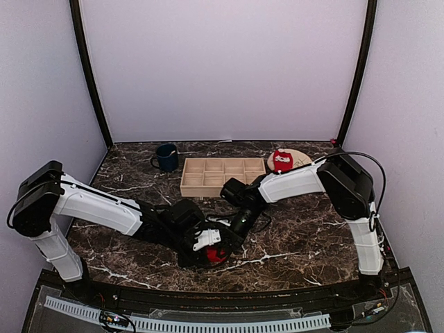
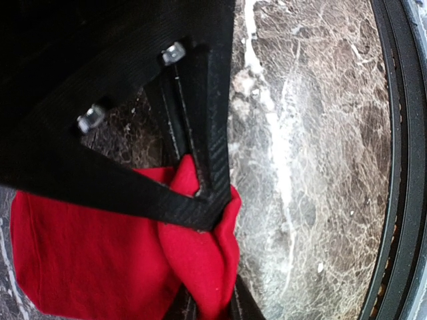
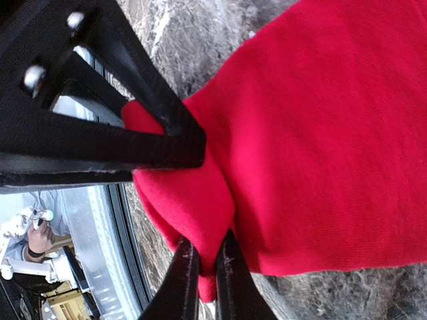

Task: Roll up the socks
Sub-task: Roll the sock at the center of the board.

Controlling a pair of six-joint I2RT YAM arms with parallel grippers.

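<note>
One red sock lies bunched on the marble table near the front, between both grippers. In the left wrist view this sock fills the lower left, and my left gripper is shut on a fold at its edge. My right gripper pinches another fold of the same sock, low over the table. From above, the left gripper and right gripper meet over the sock and hide most of it. A second red sock, with a white print, rests on the tan plate at the back right.
A wooden tray with several compartments stands at the back middle. A dark blue mug stands to its left. The table's front rim runs close to the sock. Both arms stretch low across the table's middle.
</note>
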